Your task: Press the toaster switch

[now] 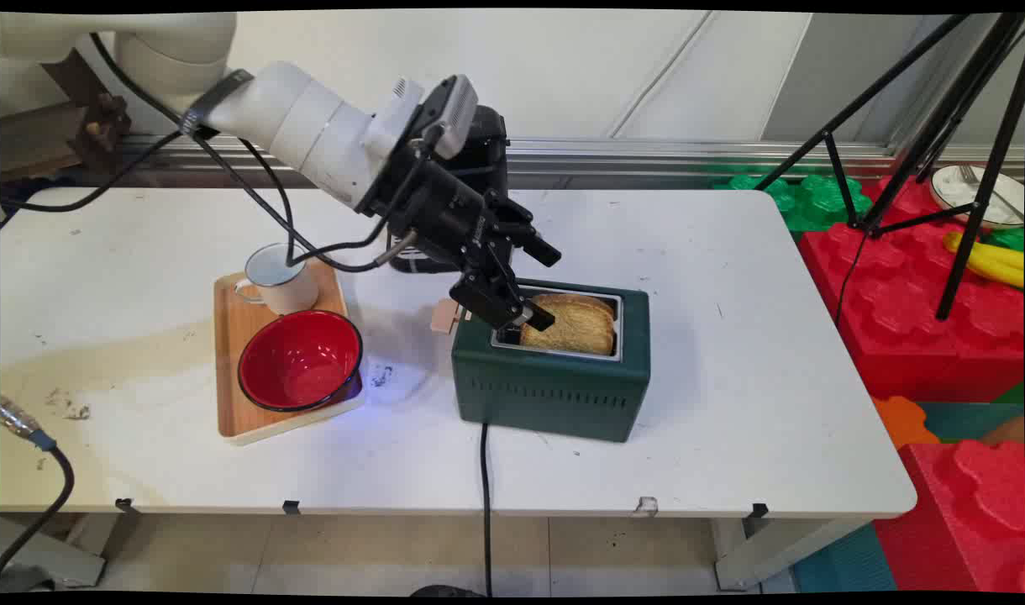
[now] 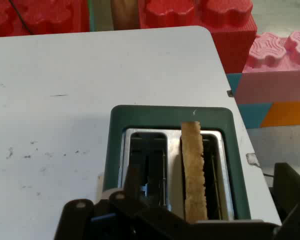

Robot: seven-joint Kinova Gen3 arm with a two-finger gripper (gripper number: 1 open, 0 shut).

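Toast (image 1: 573,326) stands on edge in one slot of the green toaster (image 1: 554,395), at the desk's (image 1: 731,403) middle, its top poking above the slot. The gripper (image 1: 525,318) sits low over the toaster's 9 o'clock end, right at the slice's near edge. In the hand view one finger hangs over the empty slot and the other sits off beyond the toast's slot, so the fingers (image 2: 135,182) look spread apart with the slice between them; no contact shows.

Risks, as I judge them: a finger tip could catch the slot's metal rim and shove the toaster, which has a cord (image 1: 484,504) trailing off the desk at 6 o'clock. A hard pinch could crumble the thin slice. Pinched only at one end, it could pivot and wedge in the slot.

At 9 o'clock of the toaster a wooden board (image 1: 227,336) carries a red bowl (image 1: 301,360) and a white mug (image 1: 277,281), close beneath the arm's hanging cables (image 1: 281,202), which could snag the mug.
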